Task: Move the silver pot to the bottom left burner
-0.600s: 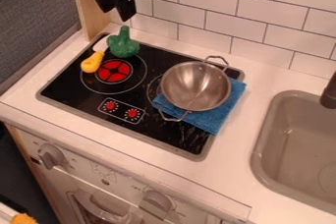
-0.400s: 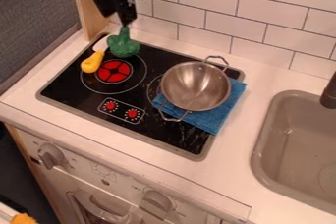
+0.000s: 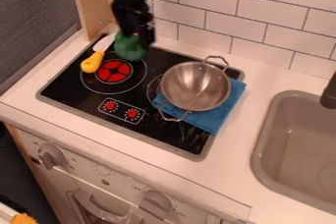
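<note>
My gripper [image 3: 141,40] hangs down at the stove's back left, its lower end by the green broccoli toy [image 3: 129,49], whose top it partly covers. Well to the right and nearer the front, the silver pot [image 3: 195,86] rests upright and empty, partly on a folded blue cloth [image 3: 226,107] at the right side of the stove. The gripper is apart from the pot. On the left, the burner with a red centre [image 3: 114,71] lies bare in its middle.
A yellow toy with a white end [image 3: 93,63] lies at the left burner's edge. Two red knobs are printed on the black stovetop [image 3: 78,90]. The tiled wall [image 3: 259,34] stands behind; a grey sink [image 3: 298,144] is at the right.
My gripper has come down and to the right, from the back left corner to the broccoli. The broccoli has shifted slightly right and toward the front. The pot and cloth have kept their places.
</note>
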Robot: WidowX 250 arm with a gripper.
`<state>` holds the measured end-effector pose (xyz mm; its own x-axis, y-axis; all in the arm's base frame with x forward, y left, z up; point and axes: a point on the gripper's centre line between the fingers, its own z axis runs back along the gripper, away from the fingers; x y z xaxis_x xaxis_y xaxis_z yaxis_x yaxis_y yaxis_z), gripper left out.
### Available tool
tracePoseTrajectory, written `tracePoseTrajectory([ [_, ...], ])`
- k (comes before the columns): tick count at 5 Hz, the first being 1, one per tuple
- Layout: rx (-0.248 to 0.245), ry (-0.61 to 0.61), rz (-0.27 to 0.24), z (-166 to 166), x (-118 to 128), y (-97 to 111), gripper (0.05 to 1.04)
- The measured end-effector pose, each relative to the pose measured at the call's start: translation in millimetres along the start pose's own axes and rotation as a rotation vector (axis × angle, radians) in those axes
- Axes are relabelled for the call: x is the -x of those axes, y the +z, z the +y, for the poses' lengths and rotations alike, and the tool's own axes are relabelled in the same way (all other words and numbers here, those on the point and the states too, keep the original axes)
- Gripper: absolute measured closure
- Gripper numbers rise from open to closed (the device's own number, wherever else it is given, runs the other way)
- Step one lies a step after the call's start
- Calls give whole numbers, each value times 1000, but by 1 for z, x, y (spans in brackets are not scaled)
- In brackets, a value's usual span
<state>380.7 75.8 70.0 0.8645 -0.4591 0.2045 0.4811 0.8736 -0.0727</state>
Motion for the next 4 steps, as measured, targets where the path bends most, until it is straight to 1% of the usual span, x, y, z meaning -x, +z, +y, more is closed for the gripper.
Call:
tracePoseTrajectory([
  [1,-4,-96,32,-38,-7,-9,83],
  [2,-31,-113,44,-44,-11,-14,83],
  [3,-33,-100,68,-41,-8,-27,83],
  [4,-36,-99,85,-42,-7,-36,83],
])
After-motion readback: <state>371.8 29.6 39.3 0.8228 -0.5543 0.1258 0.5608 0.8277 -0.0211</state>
